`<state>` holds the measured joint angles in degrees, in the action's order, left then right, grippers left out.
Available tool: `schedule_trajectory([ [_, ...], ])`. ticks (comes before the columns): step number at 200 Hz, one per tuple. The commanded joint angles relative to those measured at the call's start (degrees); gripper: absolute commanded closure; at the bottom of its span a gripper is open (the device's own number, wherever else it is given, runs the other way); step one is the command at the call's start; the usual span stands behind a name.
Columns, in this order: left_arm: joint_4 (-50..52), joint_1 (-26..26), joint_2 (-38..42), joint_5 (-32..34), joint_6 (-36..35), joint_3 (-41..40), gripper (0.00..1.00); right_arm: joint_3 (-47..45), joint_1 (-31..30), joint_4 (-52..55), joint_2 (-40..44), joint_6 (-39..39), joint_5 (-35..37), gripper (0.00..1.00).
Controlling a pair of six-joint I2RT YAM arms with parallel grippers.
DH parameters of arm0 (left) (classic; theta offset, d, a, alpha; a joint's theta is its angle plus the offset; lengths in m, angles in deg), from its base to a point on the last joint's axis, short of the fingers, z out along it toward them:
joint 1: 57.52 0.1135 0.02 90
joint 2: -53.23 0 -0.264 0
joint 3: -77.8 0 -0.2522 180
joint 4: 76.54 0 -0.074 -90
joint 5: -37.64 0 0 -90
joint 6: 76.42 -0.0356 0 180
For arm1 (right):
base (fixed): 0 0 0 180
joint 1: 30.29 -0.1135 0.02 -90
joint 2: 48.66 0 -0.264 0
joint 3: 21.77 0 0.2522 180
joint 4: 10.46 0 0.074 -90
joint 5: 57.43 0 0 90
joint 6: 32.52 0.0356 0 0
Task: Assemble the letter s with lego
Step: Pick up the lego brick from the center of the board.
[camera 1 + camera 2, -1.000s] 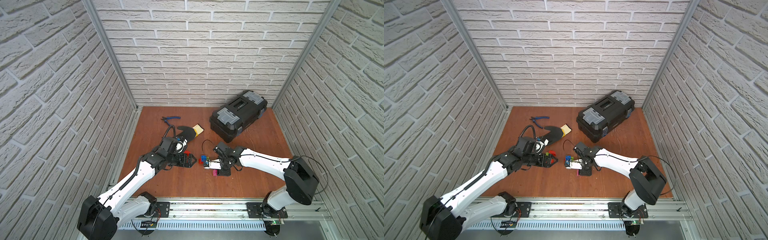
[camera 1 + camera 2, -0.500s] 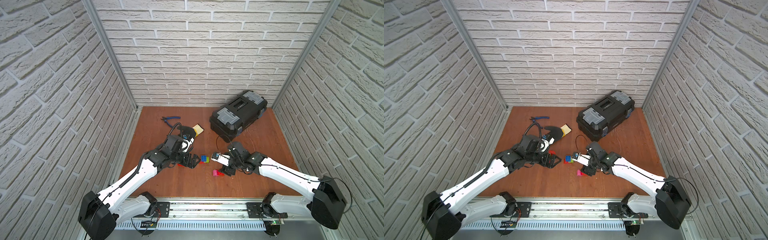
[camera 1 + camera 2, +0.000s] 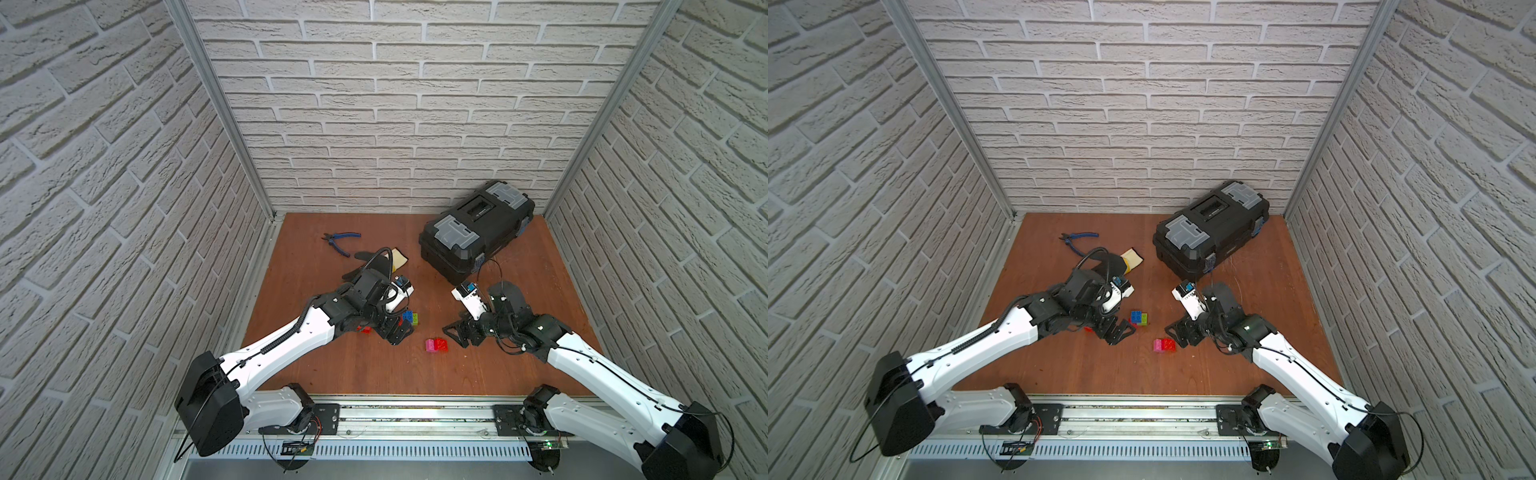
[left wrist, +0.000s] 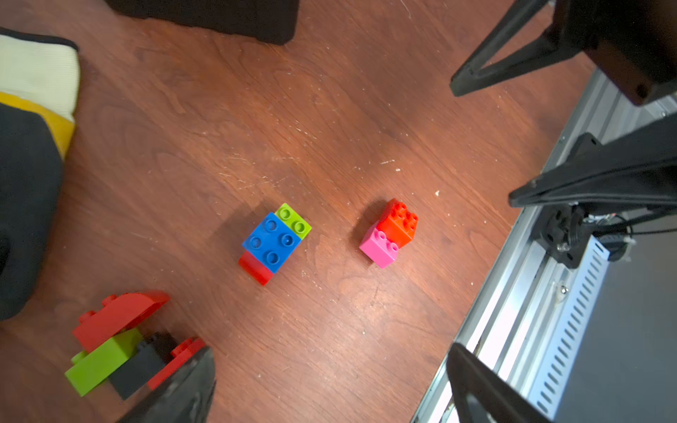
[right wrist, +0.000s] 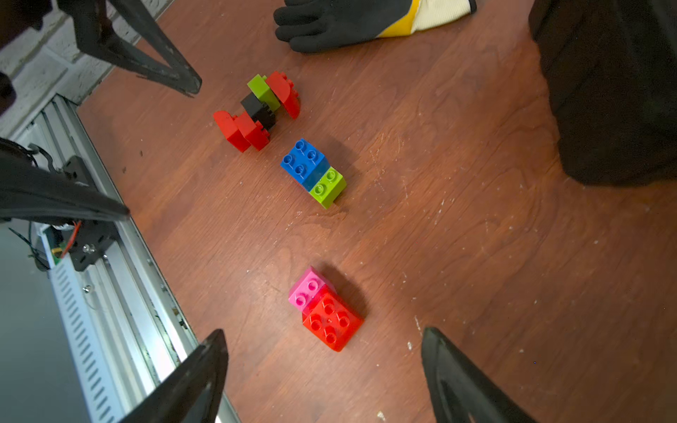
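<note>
Right gripper (image 5: pixel 324 335) pulled back, spread wide (pink-red lego (image 5: pixel 326 311) lies free).

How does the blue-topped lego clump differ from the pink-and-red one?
The blue-topped clump shows three colours, blue over lime green and red; the pink-and-red clump shows two. The blue-topped clump lies nearer the glove, the pink-and-red clump nearer the front rail. Both rest studs-up on the table, ungripped.
</note>
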<state>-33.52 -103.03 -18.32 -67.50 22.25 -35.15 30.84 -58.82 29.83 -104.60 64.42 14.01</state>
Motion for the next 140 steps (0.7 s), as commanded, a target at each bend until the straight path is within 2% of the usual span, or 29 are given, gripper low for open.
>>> schedule_trajectory([
  [1, -3.7, -0.8, -2.1, -2.7, -4.1, 1.7, 0.02, -0.8, 1.3, 1.3, -0.3, 8.7, -0.7, 0.13],
  [52, -1.1, -5.2, -8.9, -1.6, -11.1, 5.5, 0.04, -2.4, 3.2, 1.6, -2.3, 15.8, 1.1, 0.11],
  [101, -1.8, -7.2, -14.6, -4.6, -19.8, 7.8, 0.07, -7.9, 5.8, -0.6, 1.5, 21.0, 1.1, 0.13],
  [140, 1.2, -8.8, -20.8, -3.1, -24.5, 12.8, 0.10, -11.4, 7.3, -1.9, 4.7, 23.4, 0.1, 0.15],
])
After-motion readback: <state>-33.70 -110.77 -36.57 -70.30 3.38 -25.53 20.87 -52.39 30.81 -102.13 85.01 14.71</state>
